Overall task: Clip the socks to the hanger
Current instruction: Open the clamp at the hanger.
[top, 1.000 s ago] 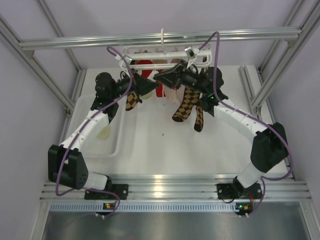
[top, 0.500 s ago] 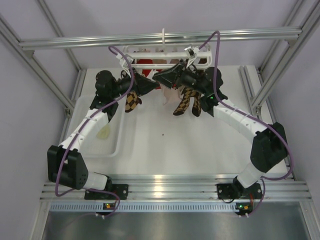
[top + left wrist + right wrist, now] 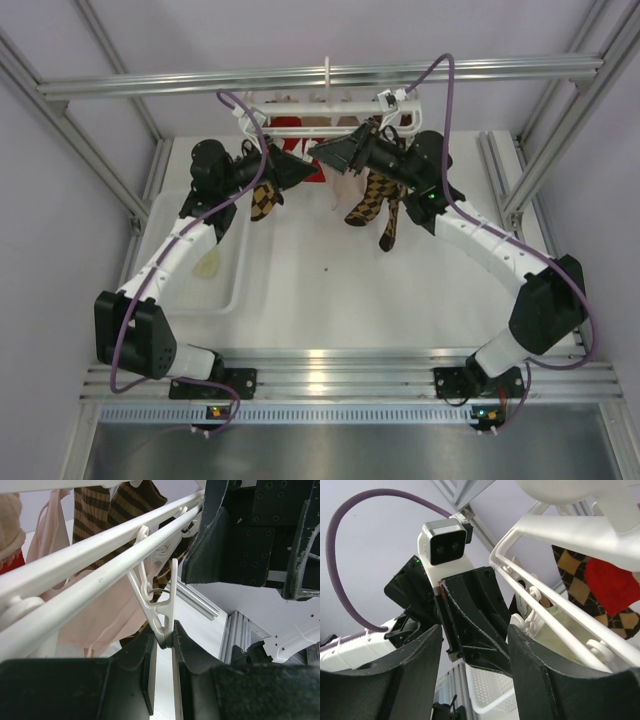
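Note:
The white hanger [image 3: 325,103] hangs from the top rail, with several socks clipped under it. My left gripper [image 3: 300,172] reaches it from the left and is shut on one dangling white clip [image 3: 161,611], pinched between its fingertips [image 3: 150,645]. My right gripper [image 3: 328,154] is just to the right of it, open, with nothing between its fingers [image 3: 530,650]. One pale cream sock [image 3: 343,190] hangs below the two grippers and shows behind the hanger's bars [image 3: 560,630] in the right wrist view. Another pale sock [image 3: 207,265] lies in the tray.
Brown argyle socks [image 3: 372,205] and red socks [image 3: 290,128] hang from the hanger; a pale pink one [image 3: 100,620] hangs by the left gripper. A white tray [image 3: 165,225] sits at the left. Aluminium frame posts stand on both sides.
My right gripper has opened and its arm has drawn slightly right. The hanger and the argyle socks have swung a little. The left gripper stays shut on the clip.

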Available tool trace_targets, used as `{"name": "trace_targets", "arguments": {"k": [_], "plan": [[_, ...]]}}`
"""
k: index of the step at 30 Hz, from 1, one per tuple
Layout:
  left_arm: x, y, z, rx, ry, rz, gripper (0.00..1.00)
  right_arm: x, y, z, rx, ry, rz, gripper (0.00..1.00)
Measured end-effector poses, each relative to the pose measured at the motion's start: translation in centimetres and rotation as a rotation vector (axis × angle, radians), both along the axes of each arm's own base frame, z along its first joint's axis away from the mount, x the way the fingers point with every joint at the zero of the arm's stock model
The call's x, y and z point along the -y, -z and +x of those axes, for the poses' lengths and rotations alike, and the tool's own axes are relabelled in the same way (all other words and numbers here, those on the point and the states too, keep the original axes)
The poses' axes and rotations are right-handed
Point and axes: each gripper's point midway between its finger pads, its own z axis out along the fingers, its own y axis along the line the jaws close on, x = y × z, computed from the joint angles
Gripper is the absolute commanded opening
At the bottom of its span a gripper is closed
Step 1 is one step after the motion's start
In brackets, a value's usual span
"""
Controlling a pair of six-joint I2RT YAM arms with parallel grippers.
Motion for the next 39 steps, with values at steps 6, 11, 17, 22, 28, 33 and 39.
{"name": "trace_targets", "arguments": {"k": [6,11,17,22,28,33,39], "plan": [[0.0,-0.1,-0.2,0.000,0.005,0.001,0.00,0.5,0.0,0.8,-0.008,0.064,-0.013,0.48],[0.0,0.0,-0.2,-0.004,0.006,0.003,0.00,1.0,0.6,1.2,-0.003,0.106,-0.037,0.47],[0.0,0.1,-0.2,-0.008,0.006,0.006,0.00,0.9,0.7,1.3,0.007,0.106,-0.036,0.46],[0.0,0.0,-0.2,-0.015,0.006,0.010,0.00,0.6,1.0,1.7,0.008,0.103,-0.039,0.45],[0.0,0.0,-0.1,-0.019,0.005,0.014,0.00,0.4,1.0,1.9,0.012,0.100,-0.042,0.42],[0.1,0.1,-0.1,-0.018,0.006,0.031,0.00,0.1,1.0,2.2,0.020,0.103,-0.049,0.37],[0.6,0.5,-0.3,-0.025,0.025,0.057,0.05,-0.1,1.2,2.7,0.028,0.116,-0.060,0.09]]}}
